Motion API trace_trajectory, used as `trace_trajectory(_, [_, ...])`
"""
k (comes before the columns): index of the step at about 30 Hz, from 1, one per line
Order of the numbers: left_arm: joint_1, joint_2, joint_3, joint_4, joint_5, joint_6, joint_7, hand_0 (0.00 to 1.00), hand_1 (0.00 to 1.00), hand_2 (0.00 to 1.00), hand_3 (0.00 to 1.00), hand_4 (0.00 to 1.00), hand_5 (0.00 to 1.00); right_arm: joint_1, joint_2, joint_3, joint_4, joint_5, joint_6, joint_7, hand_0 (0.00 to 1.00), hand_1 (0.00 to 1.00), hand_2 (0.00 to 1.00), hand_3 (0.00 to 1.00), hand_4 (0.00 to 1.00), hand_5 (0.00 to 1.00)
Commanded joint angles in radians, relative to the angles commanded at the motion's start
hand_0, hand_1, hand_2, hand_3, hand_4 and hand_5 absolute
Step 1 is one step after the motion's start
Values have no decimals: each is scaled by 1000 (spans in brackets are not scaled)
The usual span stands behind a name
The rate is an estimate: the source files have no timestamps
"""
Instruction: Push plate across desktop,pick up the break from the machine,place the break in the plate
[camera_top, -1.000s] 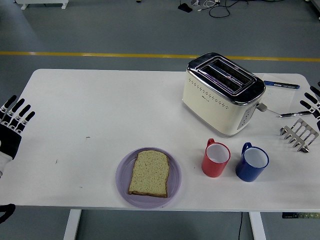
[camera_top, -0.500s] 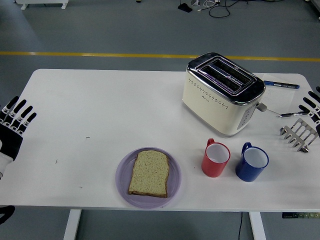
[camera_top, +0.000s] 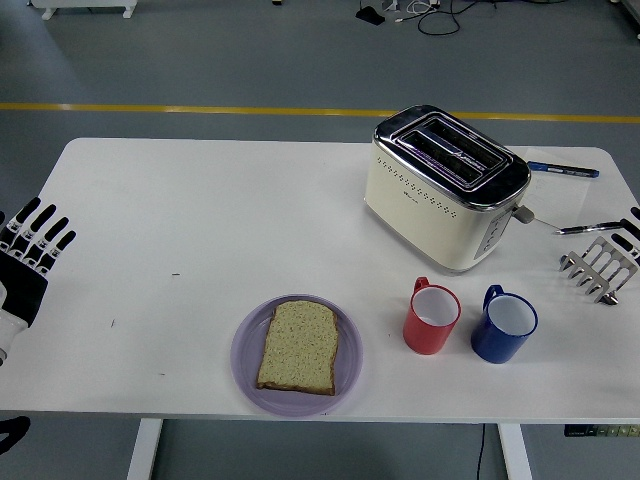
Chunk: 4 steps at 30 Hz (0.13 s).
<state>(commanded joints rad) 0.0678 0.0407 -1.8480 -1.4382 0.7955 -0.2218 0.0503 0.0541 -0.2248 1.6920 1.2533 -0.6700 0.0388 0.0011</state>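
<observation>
The white table carries a cream toaster at two o'clock, its slots empty. At six o'clock the purple plate already holds the bread slice, so placing looks done. Left hand, at nine o'clock, is spread and empty; right hand, at three, barely shows. Nothing more seems called for.

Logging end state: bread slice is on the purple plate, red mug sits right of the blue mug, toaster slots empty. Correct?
One thing is off: the mugs are swapped. In the head view the red mug stands left of the blue mug, not right. The rest holds: the bread slice lies on the purple plate, and the toaster shows empty slots.
</observation>
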Motion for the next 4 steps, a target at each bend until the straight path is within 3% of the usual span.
trace_trajectory(4, [7, 3, 0, -2, 2, -3, 3, 826, 840, 870, 824, 538, 998, -9, 4, 6, -5, 1, -1, 0, 720, 699, 722, 726, 504, 609])
